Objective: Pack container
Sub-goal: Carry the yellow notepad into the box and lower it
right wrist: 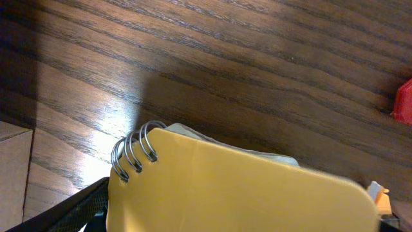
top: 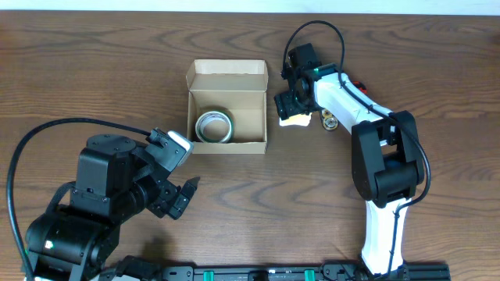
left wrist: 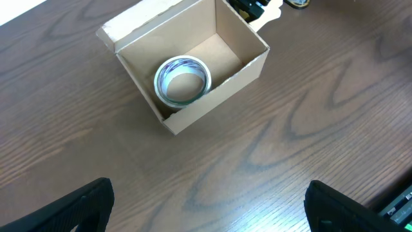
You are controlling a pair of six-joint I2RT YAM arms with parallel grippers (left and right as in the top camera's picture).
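Note:
The container (top: 226, 82) is an open brown cardboard box at the table's middle back, its flap lid folded back. It also shows in the left wrist view (left wrist: 251, 71). A tape roll (top: 214, 126) lies inside it (left wrist: 183, 80). My right gripper (top: 287, 105) is just right of the box, closed on a yellow spiral-bound notepad (top: 297, 119). The pad fills the space between the fingers in the right wrist view (right wrist: 238, 187). My left gripper (top: 178, 199) is open and empty, high over bare table in front of the box (left wrist: 209, 206).
A small round gold-coloured item (top: 330, 121) lies right of the notepad. A red object (top: 360, 84) sits partly behind the right arm and shows at the edge of the right wrist view (right wrist: 404, 103). A small orange piece (right wrist: 381, 198) lies by the pad's corner.

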